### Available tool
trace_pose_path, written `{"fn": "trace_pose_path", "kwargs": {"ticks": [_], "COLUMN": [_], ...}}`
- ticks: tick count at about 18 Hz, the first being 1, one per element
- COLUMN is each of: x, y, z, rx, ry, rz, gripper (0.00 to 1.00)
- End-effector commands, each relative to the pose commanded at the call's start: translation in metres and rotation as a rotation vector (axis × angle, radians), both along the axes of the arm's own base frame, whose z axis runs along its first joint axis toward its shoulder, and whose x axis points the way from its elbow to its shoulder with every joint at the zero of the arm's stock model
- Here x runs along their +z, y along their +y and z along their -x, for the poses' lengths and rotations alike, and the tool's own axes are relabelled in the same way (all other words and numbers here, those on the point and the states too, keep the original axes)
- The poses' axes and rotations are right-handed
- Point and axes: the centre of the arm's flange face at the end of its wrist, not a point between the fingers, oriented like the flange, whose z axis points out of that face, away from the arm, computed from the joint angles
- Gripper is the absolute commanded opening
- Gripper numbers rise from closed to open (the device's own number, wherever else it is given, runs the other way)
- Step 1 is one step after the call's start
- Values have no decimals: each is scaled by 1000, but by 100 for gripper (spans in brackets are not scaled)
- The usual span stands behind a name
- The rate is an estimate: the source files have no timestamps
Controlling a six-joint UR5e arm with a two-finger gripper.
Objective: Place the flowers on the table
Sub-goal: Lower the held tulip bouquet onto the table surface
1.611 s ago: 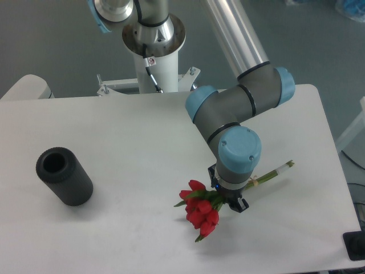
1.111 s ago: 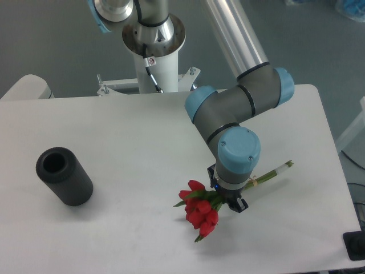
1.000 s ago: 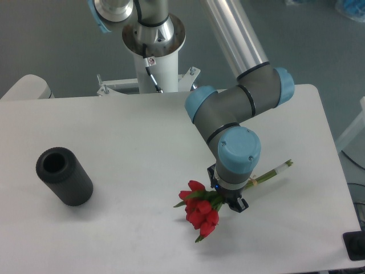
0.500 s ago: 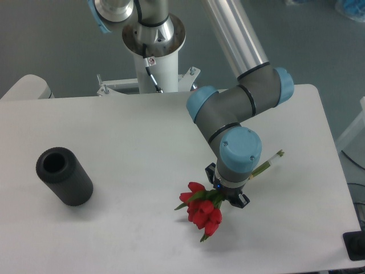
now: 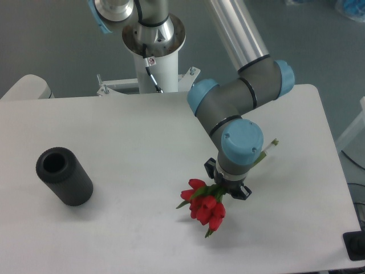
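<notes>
Carrying is in hand: the flowers [image 5: 206,204] are pinched at the stems by the end effector [image 5: 227,188], just above the desk [image 5: 131,142]. Lowering, then release, is required next.

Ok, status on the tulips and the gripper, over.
Gripper low over the table, mostly hidden by the wrist. Red tulips at the gripper, stems beneath the wrist. Black cylinder far left, clear.
</notes>
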Motion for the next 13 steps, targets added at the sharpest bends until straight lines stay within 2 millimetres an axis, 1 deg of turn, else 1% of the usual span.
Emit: {"fn": "trace_pose_path", "kwargs": {"ticks": [4, 6, 7, 8, 10, 12, 13], "x": [-13, -21, -30, -39, -51, -59, -58], "y": [7, 19, 22, 26, 24, 20, 20], "z": [-1, -8, -10, -17, -29, -35, -34], "rx": [72, 138, 170, 181, 169, 164, 159], "ry": [-26, -17, -11, -11, -16, -22, -16], "rz": [-22, -36, -38, -35, -23, -20, -25], "gripper": [3, 3, 3, 3, 3, 4, 9]}}
